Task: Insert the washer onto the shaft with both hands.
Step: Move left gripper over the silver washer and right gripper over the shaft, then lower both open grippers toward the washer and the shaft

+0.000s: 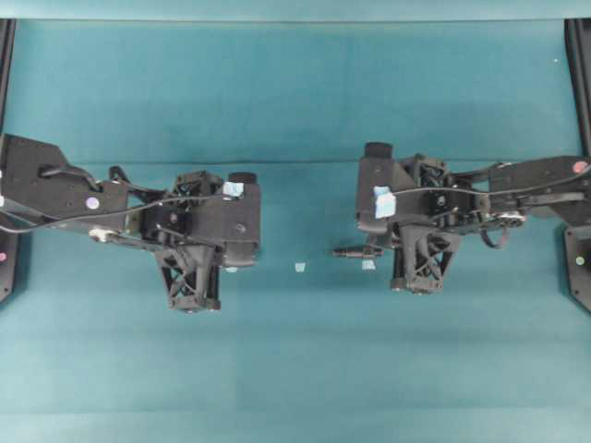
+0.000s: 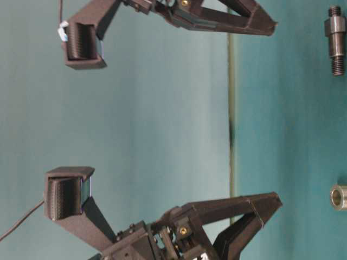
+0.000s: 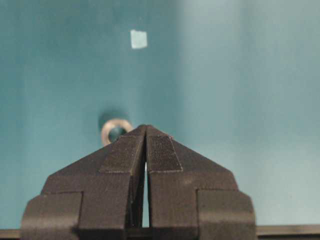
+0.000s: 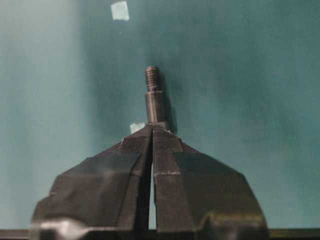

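The washer, a dull metal ring, lies flat on the teal table just beyond and left of my left gripper. That gripper is shut and empty, and its left fingertip covers the ring's near edge. The dark stepped shaft lies on the table with its threaded end pointing away from my right gripper. This gripper is also shut with nothing in it, and its tips hide the shaft's near end. At table level the shaft and the washer lie well apart. In the overhead view the shaft lies beside the right arm.
Pale tape scraps lie on the teal mat: one midway between the arms and one by the shaft. Black frame posts stand at the left edge and the right edge.
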`<action>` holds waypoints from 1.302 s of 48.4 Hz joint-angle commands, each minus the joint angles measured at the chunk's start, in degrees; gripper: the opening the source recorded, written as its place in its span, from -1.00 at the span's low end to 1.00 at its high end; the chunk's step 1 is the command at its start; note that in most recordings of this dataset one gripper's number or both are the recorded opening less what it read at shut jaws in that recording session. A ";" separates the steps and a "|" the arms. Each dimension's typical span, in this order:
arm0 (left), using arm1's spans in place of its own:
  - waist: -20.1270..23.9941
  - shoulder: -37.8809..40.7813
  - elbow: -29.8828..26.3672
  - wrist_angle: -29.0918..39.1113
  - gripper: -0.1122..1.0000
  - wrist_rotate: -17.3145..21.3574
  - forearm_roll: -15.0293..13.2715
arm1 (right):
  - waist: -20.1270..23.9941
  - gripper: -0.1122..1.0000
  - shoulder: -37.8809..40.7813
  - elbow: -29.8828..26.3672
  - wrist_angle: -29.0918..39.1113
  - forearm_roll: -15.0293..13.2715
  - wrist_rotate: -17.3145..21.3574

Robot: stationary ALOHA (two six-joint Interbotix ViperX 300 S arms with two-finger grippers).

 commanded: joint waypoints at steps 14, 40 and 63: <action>2.29 0.09 0.18 -0.18 -0.75 0.09 0.18 | -0.09 -0.80 1.49 -1.67 0.09 -0.09 -0.97; 2.20 3.08 0.26 0.18 0.80 1.49 0.18 | 0.00 0.81 3.43 -1.05 0.18 -0.70 -1.14; 2.46 8.17 -0.97 -1.05 0.79 2.72 0.18 | 0.00 0.79 7.73 -0.97 -1.32 -1.76 -3.08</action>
